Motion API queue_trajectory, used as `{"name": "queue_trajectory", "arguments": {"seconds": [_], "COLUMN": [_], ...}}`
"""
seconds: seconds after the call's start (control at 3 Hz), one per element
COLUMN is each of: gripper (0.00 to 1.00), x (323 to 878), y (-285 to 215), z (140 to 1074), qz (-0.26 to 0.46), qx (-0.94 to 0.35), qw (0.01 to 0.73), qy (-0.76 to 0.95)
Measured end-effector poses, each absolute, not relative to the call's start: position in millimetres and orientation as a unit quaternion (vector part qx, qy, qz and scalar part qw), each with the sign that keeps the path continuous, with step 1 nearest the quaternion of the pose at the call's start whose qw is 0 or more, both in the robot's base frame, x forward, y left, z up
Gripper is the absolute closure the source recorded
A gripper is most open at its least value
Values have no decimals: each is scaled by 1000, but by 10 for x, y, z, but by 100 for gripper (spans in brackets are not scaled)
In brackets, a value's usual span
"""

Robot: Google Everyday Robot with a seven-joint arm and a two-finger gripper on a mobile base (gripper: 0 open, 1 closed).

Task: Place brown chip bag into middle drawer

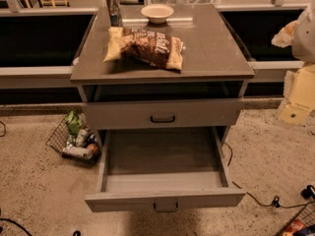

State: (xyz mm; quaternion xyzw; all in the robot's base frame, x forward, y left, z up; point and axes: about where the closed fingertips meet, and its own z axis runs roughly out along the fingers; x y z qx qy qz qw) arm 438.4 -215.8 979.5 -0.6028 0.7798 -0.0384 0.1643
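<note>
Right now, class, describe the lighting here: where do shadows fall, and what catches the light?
Camera view: warm, dim light; the brown chip bag shadows the cabinet top; the middle drawer darkens toward its back; the gripper, at the right edge, catches light.

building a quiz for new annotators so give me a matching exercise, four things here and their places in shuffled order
1 brown chip bag
2 bowl
3 wire basket
4 gripper

A right edge of view, beside the cabinet
B floor, left of cabinet
C cabinet top, front half
D cabinet top, at the back

Pairs: 1-C, 2-D, 3-B, 4-A
</note>
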Motion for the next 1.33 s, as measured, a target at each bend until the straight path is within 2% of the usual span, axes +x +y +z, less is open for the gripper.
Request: {"name": "queue_trajectory", "arguments": {"seconds": [0.33, 0.67, 1.0, 1.33], "gripper": [0, 0, 0, 0], "x": [4391, 4900, 5689, 6359], "y": [-2157, -2129, -1958, -1668], "z": [9799, 9768, 9728, 9586], "qz": [-39, -38, -29, 18], "qx": [-603, -607, -606, -585], "qw": [165, 202, 266, 349], "qy": [780, 768, 749, 732]}}
